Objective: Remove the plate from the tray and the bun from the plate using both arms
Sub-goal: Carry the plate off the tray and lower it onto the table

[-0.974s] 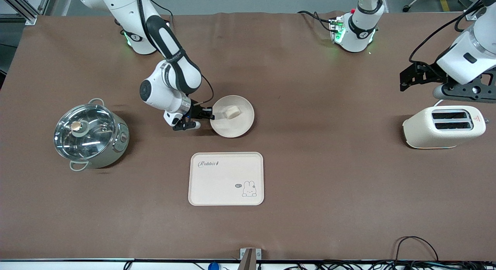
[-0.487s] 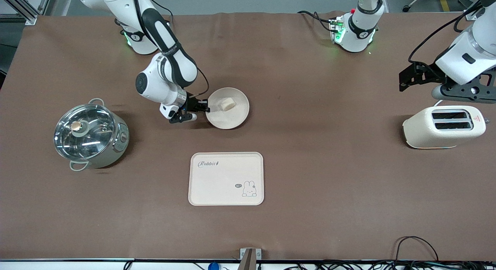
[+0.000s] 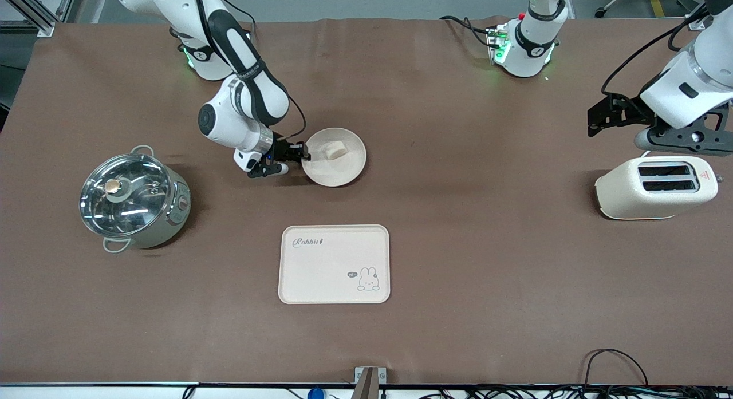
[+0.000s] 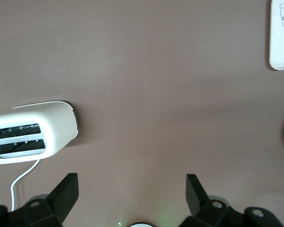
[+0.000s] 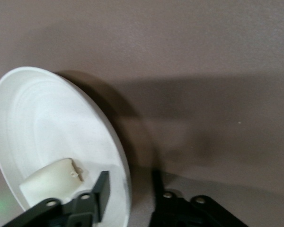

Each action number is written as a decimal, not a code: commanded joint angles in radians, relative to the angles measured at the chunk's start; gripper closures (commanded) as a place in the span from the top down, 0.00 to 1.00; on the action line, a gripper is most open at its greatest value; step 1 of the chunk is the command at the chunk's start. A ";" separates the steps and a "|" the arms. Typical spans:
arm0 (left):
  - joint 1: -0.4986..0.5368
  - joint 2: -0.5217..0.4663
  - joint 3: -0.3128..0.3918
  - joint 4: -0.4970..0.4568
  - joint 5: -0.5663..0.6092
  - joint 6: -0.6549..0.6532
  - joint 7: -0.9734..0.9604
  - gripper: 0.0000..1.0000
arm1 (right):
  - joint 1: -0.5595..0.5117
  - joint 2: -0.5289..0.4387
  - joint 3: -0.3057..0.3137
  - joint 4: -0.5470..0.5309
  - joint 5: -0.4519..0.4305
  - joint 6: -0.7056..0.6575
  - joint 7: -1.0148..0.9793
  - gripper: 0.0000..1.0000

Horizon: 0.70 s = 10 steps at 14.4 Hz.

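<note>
Plate [image 3: 334, 157], likely stiff, light and slick, sits clear of the tray [image 3: 334, 264] with the bun [image 3: 334, 150] aboard, best taken by its rim; right gripper [image 3: 302, 153] straddles that rim with jaws apart; left gripper [image 4: 132, 189] waits agape above the toaster [image 3: 656, 186].

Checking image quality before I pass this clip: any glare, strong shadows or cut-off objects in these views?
Front view: even light, bright reflections on the glass-lidded steel pot. Right wrist view: the round cream-white plate casts a broad dark shadow on the brown table; the small pale bun is partly hidden by the right gripper. Left wrist view: the white two-slot toaster is overexposed and cropped.
</note>
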 commanded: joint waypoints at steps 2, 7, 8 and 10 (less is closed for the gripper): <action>-0.021 0.006 -0.006 0.015 -0.002 -0.008 -0.001 1.00 | -0.037 -0.116 -0.005 -0.030 0.032 -0.004 -0.003 1.00; -0.068 0.040 -0.006 0.017 0.001 0.019 -0.013 1.00 | -0.097 -0.215 -0.018 -0.024 0.013 -0.041 0.032 1.00; -0.091 0.052 -0.006 0.017 0.000 0.025 -0.030 1.00 | -0.112 -0.216 -0.021 -0.021 -0.023 -0.041 0.034 1.00; -0.163 0.087 -0.008 0.017 -0.009 0.067 -0.102 1.00 | -0.164 -0.215 -0.025 0.009 -0.106 -0.050 0.035 1.00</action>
